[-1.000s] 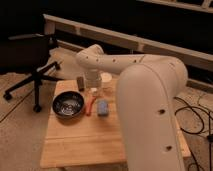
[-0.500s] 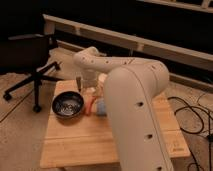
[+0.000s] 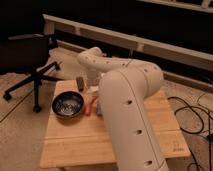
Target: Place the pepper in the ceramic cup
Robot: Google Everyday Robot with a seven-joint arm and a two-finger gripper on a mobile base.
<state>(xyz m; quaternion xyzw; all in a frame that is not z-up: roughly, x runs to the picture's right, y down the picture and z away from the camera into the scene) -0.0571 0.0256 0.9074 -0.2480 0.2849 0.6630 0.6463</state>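
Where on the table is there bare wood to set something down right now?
Bare wood: the front strip of the table between the dark bowl and the near edge, and the right side beyond the arm. Crowded: the back-left, where the bowl, the pepper and the gripper, hanging to the right of the bowl, sit close together.

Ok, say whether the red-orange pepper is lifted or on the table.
Not lifted: the slender red-orange pepper lies on the wooden table beside the dark bowl; the tool hovers behind it.
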